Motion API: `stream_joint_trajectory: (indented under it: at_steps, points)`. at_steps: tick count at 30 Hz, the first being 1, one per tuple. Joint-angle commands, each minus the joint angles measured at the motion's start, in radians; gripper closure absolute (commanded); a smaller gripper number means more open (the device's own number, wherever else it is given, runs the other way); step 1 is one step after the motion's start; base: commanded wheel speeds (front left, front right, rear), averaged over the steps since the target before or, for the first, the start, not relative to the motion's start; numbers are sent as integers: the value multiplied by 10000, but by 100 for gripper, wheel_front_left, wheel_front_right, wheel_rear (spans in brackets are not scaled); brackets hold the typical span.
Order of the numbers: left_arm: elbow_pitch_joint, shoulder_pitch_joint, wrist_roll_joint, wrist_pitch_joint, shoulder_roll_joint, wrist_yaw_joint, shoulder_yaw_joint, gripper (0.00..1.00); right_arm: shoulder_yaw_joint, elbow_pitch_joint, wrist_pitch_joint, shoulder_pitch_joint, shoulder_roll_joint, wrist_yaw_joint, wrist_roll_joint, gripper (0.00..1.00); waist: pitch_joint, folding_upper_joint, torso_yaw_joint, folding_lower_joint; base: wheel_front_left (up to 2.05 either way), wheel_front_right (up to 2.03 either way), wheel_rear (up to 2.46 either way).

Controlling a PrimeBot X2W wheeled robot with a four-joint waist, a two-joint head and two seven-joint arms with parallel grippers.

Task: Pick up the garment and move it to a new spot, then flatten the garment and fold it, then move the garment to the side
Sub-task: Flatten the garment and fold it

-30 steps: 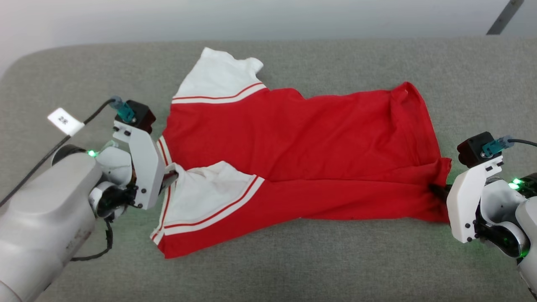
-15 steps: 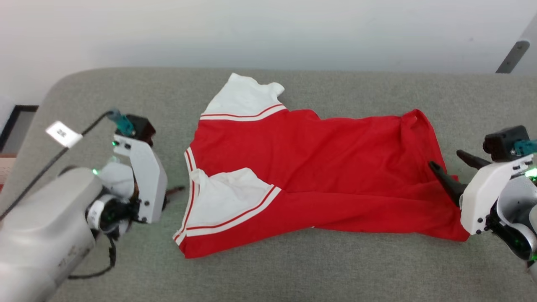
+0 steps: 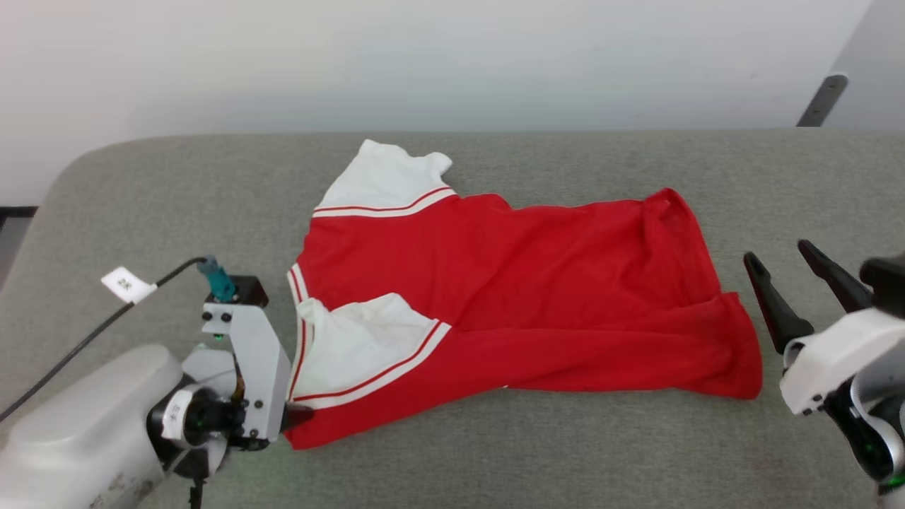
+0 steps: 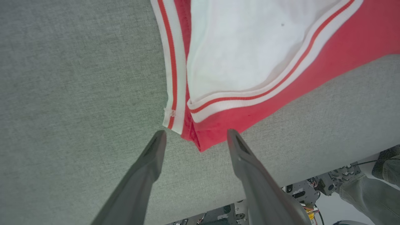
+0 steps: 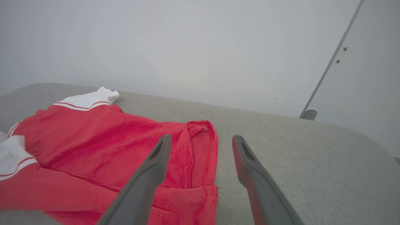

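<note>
Flanking the garment (image 3: 509, 283), left gripper (image 4: 196, 132) and right gripper (image 3: 779, 252) both gape.

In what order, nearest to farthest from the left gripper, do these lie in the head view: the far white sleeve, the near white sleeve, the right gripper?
Measured from the left gripper in the head view:
1. near white sleeve: folded onto the red body, just beside it.
2. far white sleeve: at the far left corner of the garment.
3. right gripper: beyond the hem, at the right.

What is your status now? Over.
Left tool open at garment corner. Right tool open, clear of it. Garment half-folded on grey pad. No obstacle seen.
</note>
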Motion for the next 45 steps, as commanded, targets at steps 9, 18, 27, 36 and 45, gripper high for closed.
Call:
stream_joint_trajectory:
  at_steps: [9,18,27,36,45]
  points:
    - [415,570,51,-287,179,-27,-141,0,-1465,-1345,490,1424,753,-10,-435,0,13,0,-506,0,0,0,0]
    - [1552,846,-49,-749,-283,-669,-117,0,-2226,-2531,1130,2473,1466,-9,-734,0,139,0,-644,0,0,0,0]
    - [2543,495,182,-1332,-861,-1494,-30,100,-1940,-2580,2327,2629,1333,-9,-386,0,360,0,-566,0,0,0,0]
    - [3085,34,419,-1534,-1203,-1880,1,100,-1195,-1353,3849,1738,923,-9,236,0,686,0,-330,0,0,0,0]
    - [3474,-252,539,-1643,-1609,-2082,2,100,-264,738,5252,379,607,-9,461,0,962,0,-20,0,0,0,0]
